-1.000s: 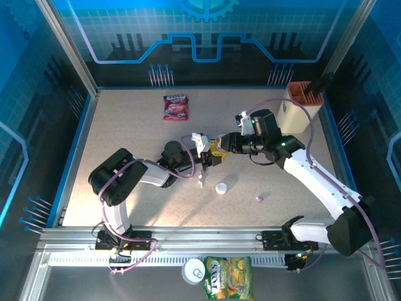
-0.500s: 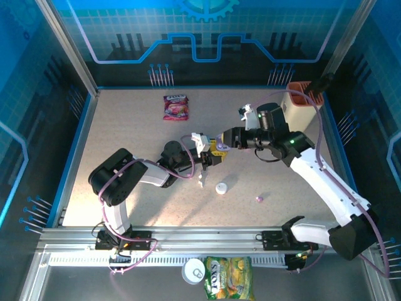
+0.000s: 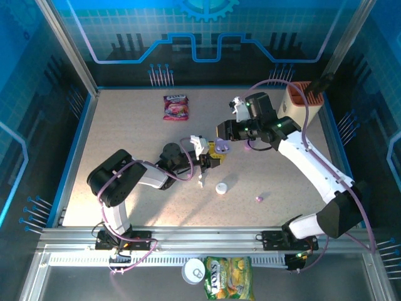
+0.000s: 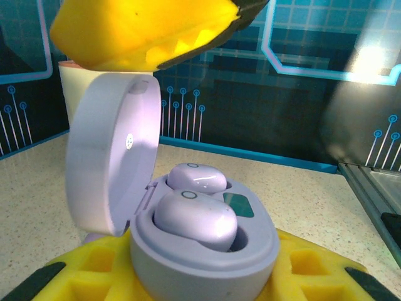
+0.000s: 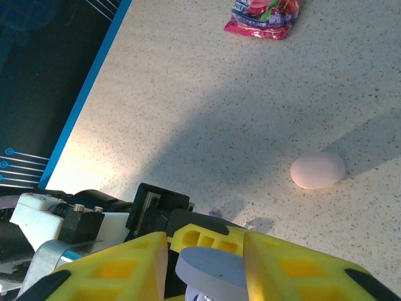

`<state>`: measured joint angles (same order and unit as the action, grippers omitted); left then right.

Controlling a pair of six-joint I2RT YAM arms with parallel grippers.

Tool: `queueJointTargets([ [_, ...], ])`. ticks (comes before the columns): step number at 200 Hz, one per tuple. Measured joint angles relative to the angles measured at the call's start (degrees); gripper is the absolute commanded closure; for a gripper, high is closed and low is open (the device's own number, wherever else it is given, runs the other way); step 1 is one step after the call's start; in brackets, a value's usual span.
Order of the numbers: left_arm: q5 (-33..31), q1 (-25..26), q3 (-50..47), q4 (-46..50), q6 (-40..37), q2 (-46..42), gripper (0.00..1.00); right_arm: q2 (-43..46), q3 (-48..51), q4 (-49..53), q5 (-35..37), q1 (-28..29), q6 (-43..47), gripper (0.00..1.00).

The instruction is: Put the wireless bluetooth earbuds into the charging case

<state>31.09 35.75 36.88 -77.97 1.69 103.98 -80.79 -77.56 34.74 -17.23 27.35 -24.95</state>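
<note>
My left gripper (image 3: pixel 211 160) is shut on the base of a purple charging case (image 4: pixel 207 251), held between its yellow fingers (image 4: pixel 313 269). The case's lid (image 4: pixel 109 157) stands open and upright. Two pale purple earbuds sit in its wells, one in front (image 4: pixel 195 219) and one behind (image 4: pixel 197 177). My right gripper (image 3: pixel 222 131) hangs open just over the lid (image 5: pixel 210 269), a yellow finger (image 4: pixel 144 31) at the lid's top edge. One loose purple earbud (image 3: pixel 259 199) lies on the table to the right.
A white pebble case (image 3: pixel 221 187) lies just in front of the grippers and a pink one (image 5: pixel 317 169) to the right of the held case. A pink snack bag (image 3: pixel 176 106) lies at the back. An orange-rimmed container (image 3: pixel 305 103) stands at the back right.
The right arm's wrist swung toward the back and left while its fingertips stayed by the case. The purple lid now shows at those fingertips. The left arm has not moved.
</note>
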Motion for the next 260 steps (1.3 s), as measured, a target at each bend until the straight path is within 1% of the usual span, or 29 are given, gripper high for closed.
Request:
queueJointTargets([
  [33,0.2,0.0,0.0,0.1,0.0,-0.5,0.65,2.7,2.5,0.1,-1.5,0.0,0.0,0.63],
  [56,0.2,0.0,-0.1,0.1,0.1,-0.9,0.63,5.9,5.2,0.2,-2.2,0.0,-0.2,0.61],
  [80,0.5,0.0,-0.1,0.0,0.1,-1.9,0.62,9.4,7.9,-0.5,-3.1,-0.2,-1.2,0.6],
  [91,0.7,0.0,-0.1,-0.3,0.1,-2.1,0.62,10.9,9.1,-1.0,-4.0,-0.7,-2.1,0.58],
  [115,0.9,0.0,-0.1,-0.4,0.7,-2.3,0.62,13.6,12.1,-3.9,-5.9,-3.0,-5.2,0.58],
  [146,1.5,0.1,-0.1,-0.4,1.2,-2.7,0.62,15.7,18.0,-8.3,-9.7,-5.6,-11.0,0.49],
  [164,2.2,0.1,-0.1,-0.4,1.1,-2.9,0.62,15.9,20.9,-10.8,-12.0,-6.2,-14.1,0.43],
  [174,2.7,0.1,-0.1,-0.4,0.9,-3.0,0.62,16.0,22.4,-12.2,-13.3,-6.2,-15.9,0.42],
  [218,3.7,0.1,0.0,-0.4,0.7,-3.1,0.62,15.8,27.3,-19.5,-18.6,-6.2,-21.8,0.44],
  [260,3.7,0.1,0.0,-0.7,0.8,-3.2,0.62,14.4,30.1,-27.3,-22.3,-6.4,-26.4,0.5],
])
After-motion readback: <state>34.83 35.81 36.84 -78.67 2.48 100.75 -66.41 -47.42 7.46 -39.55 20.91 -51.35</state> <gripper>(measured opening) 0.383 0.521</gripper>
